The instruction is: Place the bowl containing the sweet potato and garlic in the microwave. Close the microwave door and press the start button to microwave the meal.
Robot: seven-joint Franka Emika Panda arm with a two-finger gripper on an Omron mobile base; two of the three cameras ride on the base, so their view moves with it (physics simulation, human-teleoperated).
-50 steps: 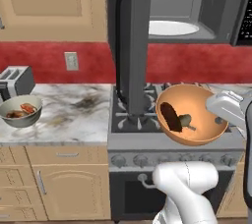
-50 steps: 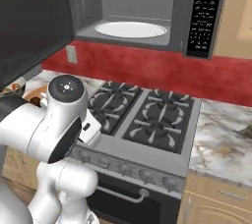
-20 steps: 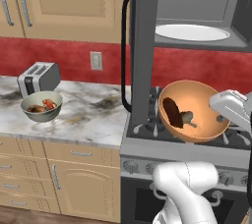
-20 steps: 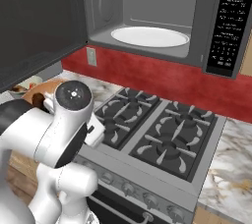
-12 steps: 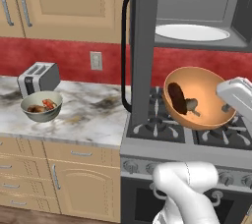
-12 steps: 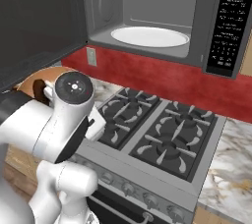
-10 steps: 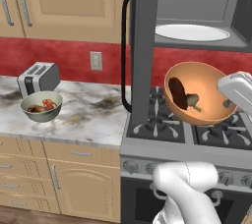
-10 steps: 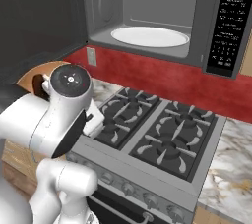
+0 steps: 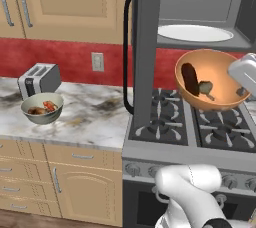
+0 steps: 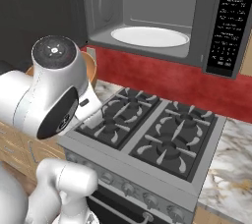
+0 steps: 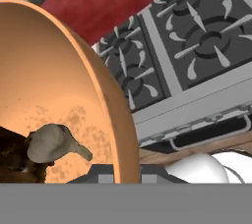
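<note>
bowl [image 9: 212, 79] above stove [image 9: 200, 122], below microwave [image 9: 200, 9] | sweet potato [image 9: 190, 78], garlic [image 9: 206, 88] inside

The white arm rises from its base at the lower right of the left base view, where the rounded lower link sits in front of the stove. The hand enters from the right edge of that view, raised to about the height of the microwave's underside. The gripper [image 9: 241, 91] is closed narrowly on the right rim of the bowl [image 9: 212, 79], which hangs tilted, mouth toward the camera. In the right base view, the large wrist joint stands at left.
</note>
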